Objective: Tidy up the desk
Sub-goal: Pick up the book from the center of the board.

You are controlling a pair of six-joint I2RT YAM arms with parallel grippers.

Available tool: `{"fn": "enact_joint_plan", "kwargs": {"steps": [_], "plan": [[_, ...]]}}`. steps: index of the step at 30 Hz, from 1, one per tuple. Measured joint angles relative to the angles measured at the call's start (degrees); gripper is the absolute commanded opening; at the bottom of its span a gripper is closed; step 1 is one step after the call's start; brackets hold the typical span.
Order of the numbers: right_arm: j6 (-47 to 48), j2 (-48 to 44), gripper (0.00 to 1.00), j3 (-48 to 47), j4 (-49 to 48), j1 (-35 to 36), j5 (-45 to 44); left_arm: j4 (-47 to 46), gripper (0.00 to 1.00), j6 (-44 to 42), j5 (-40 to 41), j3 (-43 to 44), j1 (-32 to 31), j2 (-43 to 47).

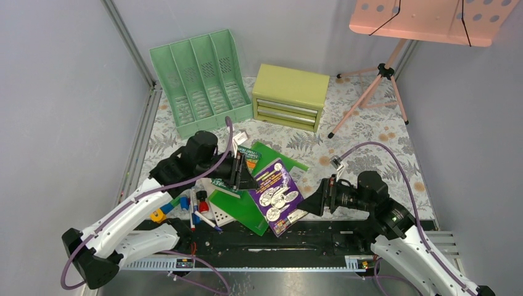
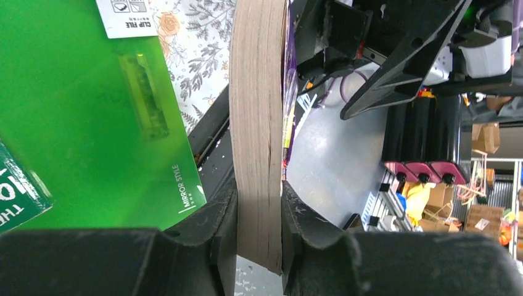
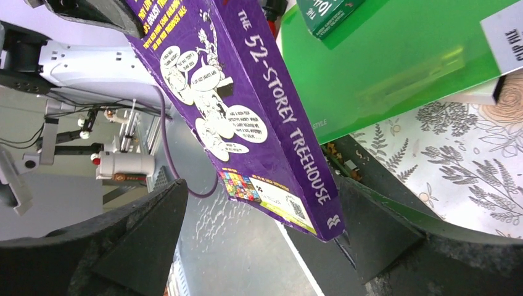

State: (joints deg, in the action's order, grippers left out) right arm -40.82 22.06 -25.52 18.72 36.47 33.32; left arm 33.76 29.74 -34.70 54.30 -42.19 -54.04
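Fern-print desk (image 1: 364,129), green file rack (image 1: 200,80) behind; left jaws tight on purple book (image 1: 277,194), right jaws wide apart.

Hidden / cut-off bits

Top view: pink music stand (image 1: 425,21) cut by top edge; purple book (image 1: 277,196) covers part of green clip file (image 1: 240,209); pens/markers (image 1: 197,206) at near-left too small to ID. L wrist cam: only the book's page edge shows, cover hidden, upper end runs out of frame. R wrist cam: green book (image 3: 327,11) cropped at top, title mostly lost; purple book's upper end also cropped.
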Motion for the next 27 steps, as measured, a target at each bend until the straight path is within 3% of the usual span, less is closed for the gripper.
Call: {"fn": "enact_joint_plan", "kwargs": {"steps": [9,21,27], "plan": [[0.66,-2.08,1.00,-0.70,3.93,-0.02,-4.28,-2.69,0.00,3.80,1.90,-1.51,5.97,0.42],[0.61,-2.84,1.00,-0.70,5.81,-0.02,-5.03,-7.30,0.00,7.82,-0.02,-2.29,23.08,2.93],[0.59,-2.82,0.99,-0.70,5.99,-0.02,-5.31,-5.01,0.00,7.30,-2.32,2.91,31.63,2.69]]}}
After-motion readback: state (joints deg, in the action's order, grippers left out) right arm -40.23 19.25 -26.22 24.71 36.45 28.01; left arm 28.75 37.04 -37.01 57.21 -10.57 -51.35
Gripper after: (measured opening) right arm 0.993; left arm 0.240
